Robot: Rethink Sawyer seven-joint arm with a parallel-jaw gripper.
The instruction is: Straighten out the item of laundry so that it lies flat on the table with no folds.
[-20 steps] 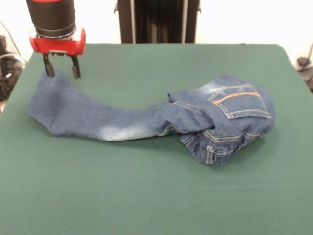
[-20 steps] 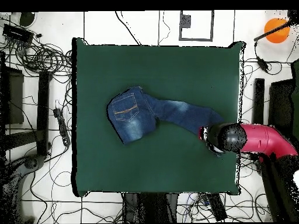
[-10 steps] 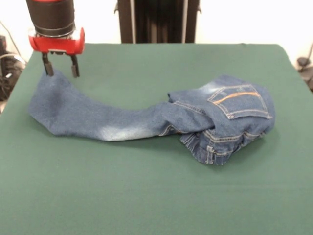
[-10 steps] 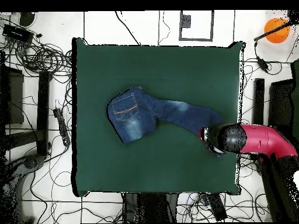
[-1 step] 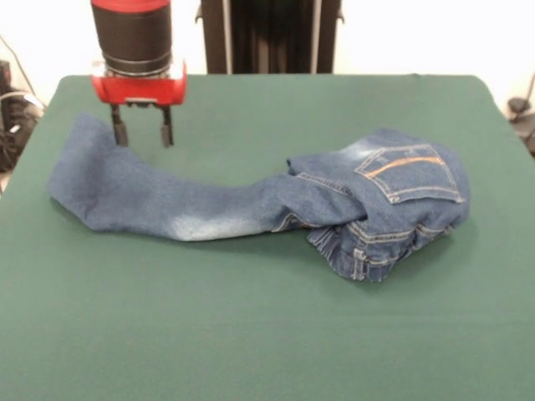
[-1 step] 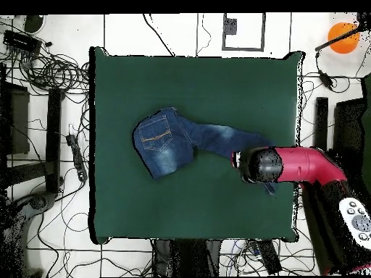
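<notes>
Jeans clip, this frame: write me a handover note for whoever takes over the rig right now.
Gripper: open, empty, hovering over the far edge of the stretched-out leg, near its hem end.
Jeans: one leg lies pulled out across the table, fairly flat. The waist and seat end, back pocket up, is bunched in a folded heap, with the other leg apparently tucked under it.
Done: one leg drawn out.
Left: open the heap, pull out the second leg, smooth all folds.
</notes>
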